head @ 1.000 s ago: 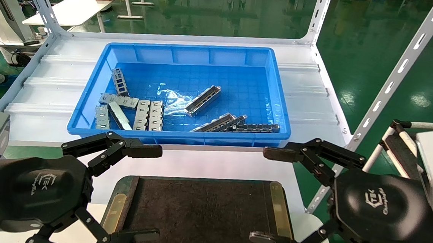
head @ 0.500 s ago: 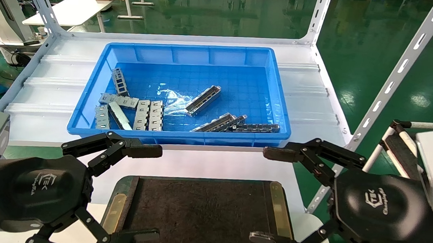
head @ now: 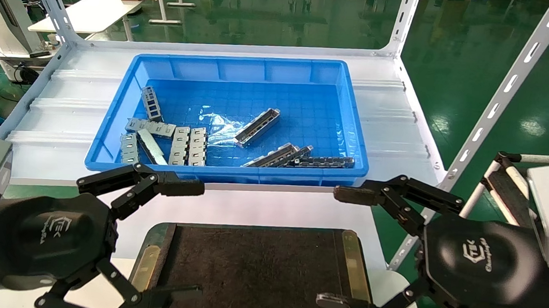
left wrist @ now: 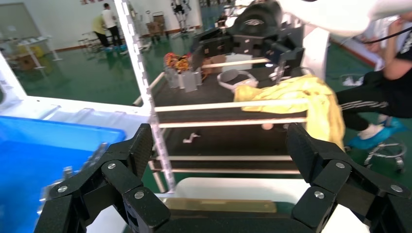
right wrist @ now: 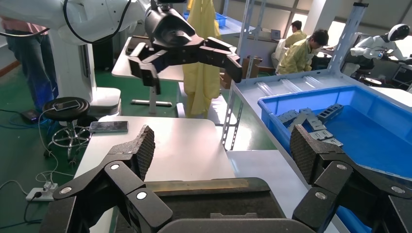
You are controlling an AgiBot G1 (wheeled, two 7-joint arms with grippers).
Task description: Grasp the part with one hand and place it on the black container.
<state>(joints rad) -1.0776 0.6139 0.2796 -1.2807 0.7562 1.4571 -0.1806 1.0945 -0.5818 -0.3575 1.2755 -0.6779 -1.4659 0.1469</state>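
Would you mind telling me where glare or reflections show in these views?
Head view: overhead lights mirror off the glossy green floor, and a bright sheen lies on the blue bin floor near the part. Right wrist view: the green floor by the shelf post shines. Left wrist view: no marked glare.

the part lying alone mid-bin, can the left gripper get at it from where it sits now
Probably yes. The part lies alone on the blue bin floor, nothing on top of it. The left gripper is open and empty near the black container; only the bin's near wall must be cleared.
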